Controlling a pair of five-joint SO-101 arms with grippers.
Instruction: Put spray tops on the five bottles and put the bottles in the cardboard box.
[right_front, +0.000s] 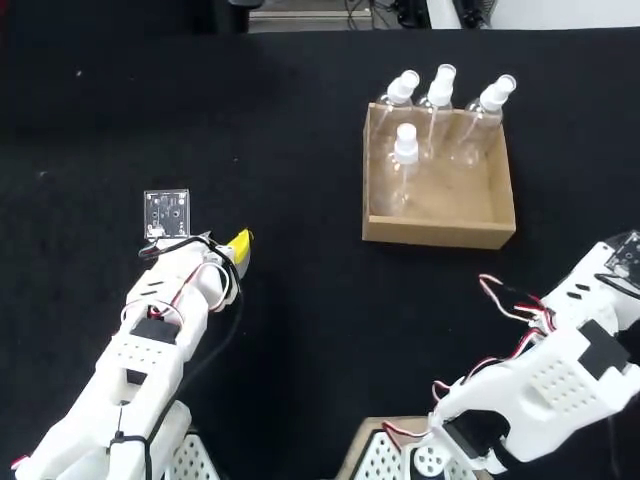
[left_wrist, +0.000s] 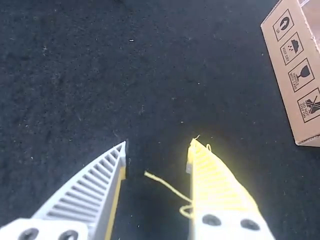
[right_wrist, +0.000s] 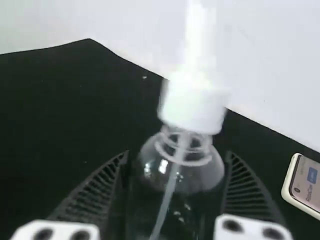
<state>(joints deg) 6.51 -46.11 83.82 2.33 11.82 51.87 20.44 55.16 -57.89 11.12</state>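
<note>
A cardboard box (right_front: 440, 232) sits right of the table's middle. Several clear bottles with white spray tops stand in it: three along the far wall (right_front: 440, 85) and one nearer the left front (right_front: 403, 160). A corner of the box (left_wrist: 295, 75) lies off to one side of my left gripper (left_wrist: 158, 145) (right_front: 235, 252), which hangs open and empty over bare black cloth, left of the box. My right gripper (right_wrist: 176, 157) is open around another clear bottle (right_wrist: 175, 172), near its shoulder, with a white spray top (right_wrist: 192, 105) on its neck.
The right arm (right_front: 560, 370) lies at the table's front right, its far end past the picture's edge. A phone (right_wrist: 302, 185) lies near the table edge by the bottle at the right gripper. Black cloth (right_front: 300, 130) covers the table.
</note>
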